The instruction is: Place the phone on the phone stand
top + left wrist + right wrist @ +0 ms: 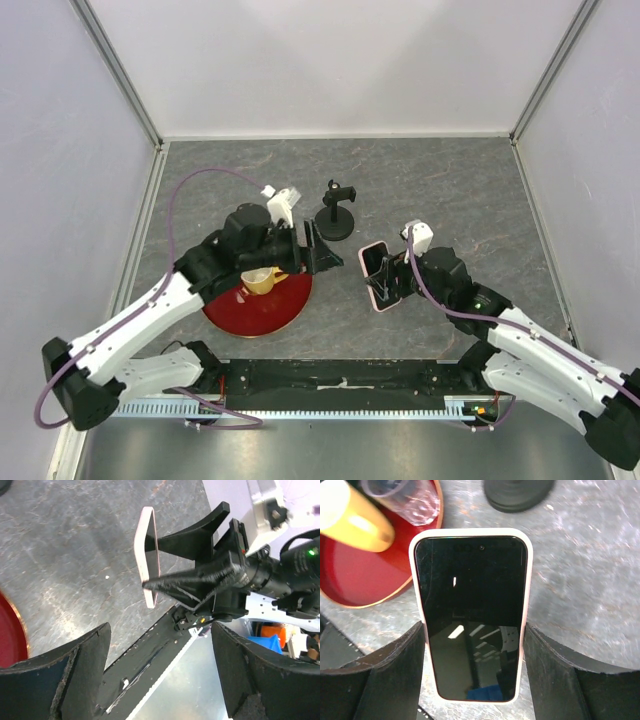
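Clearly, in the right wrist view the right fingers are clamped on the long edges of the phone, screen to camera. The phone stand shows its base just beyond. A red tray holds a yellow cup and a clear cup.

From the left wrist, the left fingers are spread wide apart with nothing between them. The phone shows edge-on.

From above, one stand, one tray and two cups are on the table. The carry step looks to be in hand. Next, the left gripper must take the phone from the right gripper.
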